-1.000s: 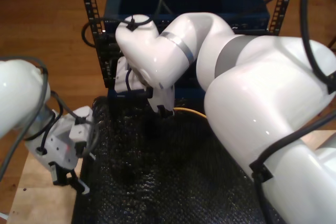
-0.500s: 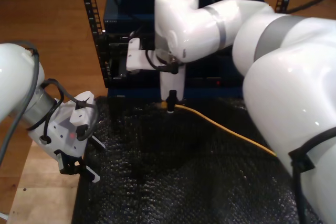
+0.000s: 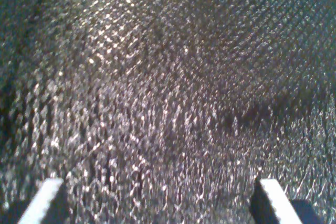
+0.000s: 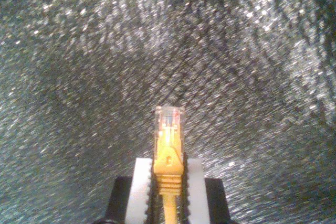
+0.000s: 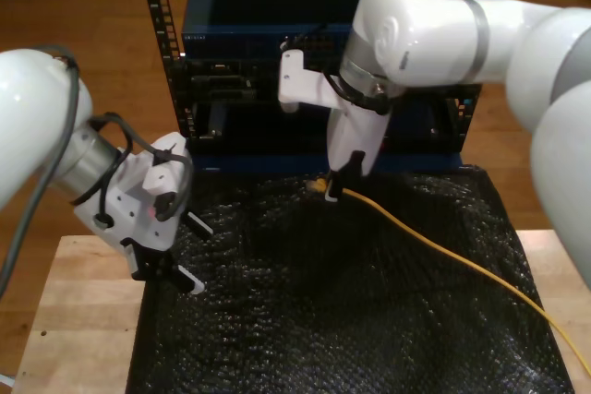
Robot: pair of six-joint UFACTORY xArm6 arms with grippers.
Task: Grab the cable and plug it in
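The yellow-orange cable (image 5: 434, 246) trails across the black bubble mat (image 5: 323, 329) toward the exterior view's right. Its clear plug (image 4: 169, 121) sticks out past the fingertips of my second gripper (image 4: 168, 177), which is shut on the cable's yellow boot. In the exterior view my second gripper (image 5: 334, 193) hangs just above the mat's far edge, in front of the blue rack (image 5: 240, 34), with the plug tip (image 5: 319, 186) pointing to that view's left. My first gripper (image 5: 192, 256) stands open over the mat's edge at the exterior view's left. Its white fingertips (image 3: 44, 200) are wide apart with nothing between them.
The rack's dark front panel with ports (image 5: 222, 89) stands behind the mat, between black perforated uprights (image 5: 157, 16). A light wooden table (image 5: 83, 320) shows beside the mat at the exterior view's left. The second arm's large white links (image 5: 554, 89) hang over that view's right.
My second arm has swung toward the exterior view's right, carrying the cable's plug end with it. My first gripper has shifted slightly toward the mat and upward.
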